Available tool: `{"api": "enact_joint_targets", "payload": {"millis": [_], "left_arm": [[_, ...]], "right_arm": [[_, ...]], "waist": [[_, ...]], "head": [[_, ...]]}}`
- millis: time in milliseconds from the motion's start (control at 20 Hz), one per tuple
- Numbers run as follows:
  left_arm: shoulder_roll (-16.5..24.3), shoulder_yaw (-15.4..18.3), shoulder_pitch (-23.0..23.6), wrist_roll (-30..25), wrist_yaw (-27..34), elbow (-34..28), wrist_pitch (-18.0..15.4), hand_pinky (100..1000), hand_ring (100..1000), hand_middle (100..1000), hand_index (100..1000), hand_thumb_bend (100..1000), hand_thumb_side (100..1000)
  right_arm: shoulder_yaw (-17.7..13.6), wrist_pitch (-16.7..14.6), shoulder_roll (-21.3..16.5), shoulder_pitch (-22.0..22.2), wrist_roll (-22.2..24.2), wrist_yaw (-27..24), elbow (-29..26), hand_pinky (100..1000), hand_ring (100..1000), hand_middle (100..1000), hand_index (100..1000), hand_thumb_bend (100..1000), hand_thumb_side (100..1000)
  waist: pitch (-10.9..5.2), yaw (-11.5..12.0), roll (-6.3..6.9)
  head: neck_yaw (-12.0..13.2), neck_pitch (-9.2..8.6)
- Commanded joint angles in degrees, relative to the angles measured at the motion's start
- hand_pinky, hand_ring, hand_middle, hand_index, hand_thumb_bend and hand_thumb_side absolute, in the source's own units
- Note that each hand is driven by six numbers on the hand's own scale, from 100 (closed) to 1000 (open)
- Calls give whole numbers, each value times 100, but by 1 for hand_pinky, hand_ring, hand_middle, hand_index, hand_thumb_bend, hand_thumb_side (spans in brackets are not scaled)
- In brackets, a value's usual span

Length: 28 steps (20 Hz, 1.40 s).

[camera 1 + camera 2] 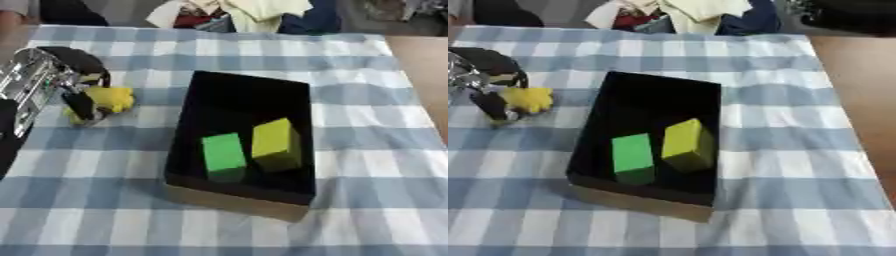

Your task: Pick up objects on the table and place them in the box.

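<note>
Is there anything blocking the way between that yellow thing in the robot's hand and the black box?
Nothing visible: only bare checked cloth lies between the yellow object in the left hand and the box.

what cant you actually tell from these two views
- The yellow object: its shape is blurred, and the left hand covers part of it in both views.
- Whether the yellow object is lifted or on the tablecloth: not clear.
- Left arm: cut off by the left edge.
- Right hand: in neither view.
- The box far inner corner: too dark; only the green block and yellow block show.
</note>
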Motion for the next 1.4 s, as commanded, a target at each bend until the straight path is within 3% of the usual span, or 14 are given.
{"api": "enact_joint_targets", "payload": {"millis": [50, 150, 250, 350, 550, 1400], "left_arm": [[74, 60, -80, 248, -95, -24, -11, 693, 742, 567, 731, 211, 348], [81, 46, -72, 401, -157, -52, -51, 639, 708, 528, 697, 240, 293], [90, 52, -61, 578, -244, -93, -72, 589, 662, 485, 644, 164, 212], [89, 63, -43, 771, -313, -122, -40, 572, 643, 473, 626, 100, 198], [82, 47, -51, 976, -214, -40, -12, 554, 633, 497, 640, 100, 160], [166, 172, -232, 647, 538, -1087, 485, 461, 589, 492, 624, 100, 266]], "right_arm": [[-85, -5, -56, -67, -26, -36, -99, 978, 955, 849, 924, 146, 1000], [-90, -11, -46, -63, -29, -38, -102, 978, 955, 848, 922, 145, 1000], [-100, -13, -41, -58, -35, -35, -105, 978, 955, 848, 920, 145, 1000], [-109, -11, -37, -51, -41, -29, -107, 978, 955, 848, 921, 144, 1000], [-117, -9, -23, -33, -42, -22, -105, 977, 955, 847, 921, 146, 1000], [-155, -21, 43, 85, -69, 48, -85, 977, 955, 846, 919, 144, 1000]], "waist": [[-109, 6, 4], [-109, 6, 6], [-110, 4, 6], [-112, 0, 6], [-124, 4, 10], [-292, 85, 40]], "head": [[-1, -61], [-2, -63], [-6, -65], [-9, -65], [-17, -53], [-73, 68]]}}
